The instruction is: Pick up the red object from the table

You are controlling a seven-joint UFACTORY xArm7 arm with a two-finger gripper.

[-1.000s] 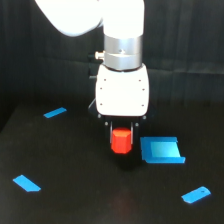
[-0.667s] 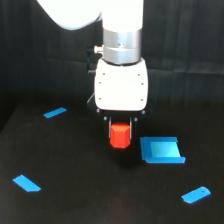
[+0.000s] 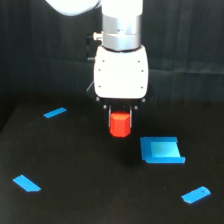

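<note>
So from my seat I count one red object [image 3: 120,125] and four blue pieces on the table [image 3: 90,190]: a thin strip [image 3: 55,113] back toward the exterior view's left, another flat piece [image 3: 26,183] at the near left, a bigger squarish blue piece [image 3: 161,150] just right of center, and a small rounded one [image 3: 196,195] near the right corner. One arm, one gripper [image 3: 120,121], hanging straight down under the white wrist housing. The dark fingers are pinched in on the red block from both sides, only as wide apart as the block itself. The block looks lifted clear of the tabletop, up in the air a bit left of the squarish blue piece. It sits upright, long axis vertical, flat facets facing me, top tucked between the fingers.
</note>
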